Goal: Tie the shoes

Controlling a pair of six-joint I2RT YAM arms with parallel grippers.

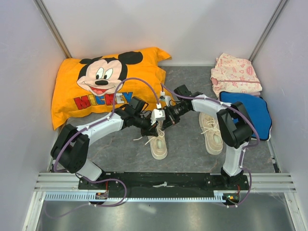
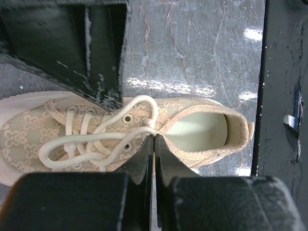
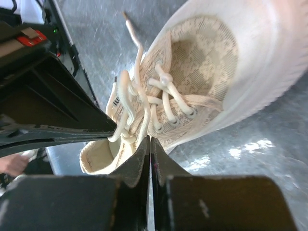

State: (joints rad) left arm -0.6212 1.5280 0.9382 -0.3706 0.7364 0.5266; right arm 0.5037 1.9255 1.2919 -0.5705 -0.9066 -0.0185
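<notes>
Two cream-beige sneakers lie on the grey table. The left shoe [image 1: 158,146] is under both grippers; the right shoe [image 1: 211,132] lies apart beside the right arm. My left gripper [image 1: 153,127] is shut, its tips [image 2: 154,136] pinching a white lace [image 2: 72,144] strand at the tongue's top edge. My right gripper [image 1: 162,118] is shut too, its tips [image 3: 149,138] on a lace [image 3: 143,115] strand above the same shoe [image 3: 207,57]. The two grippers meet tip to tip over the eyelets. The laces lie in loose loops across the shoe [image 2: 29,130].
An orange Mickey pillow [image 1: 106,82] lies at the back left. A pink cloth [image 1: 236,72] and a blue cushion [image 1: 250,113] sit at the back right. The black base rail [image 1: 163,180] runs along the near edge. Walls close in on three sides.
</notes>
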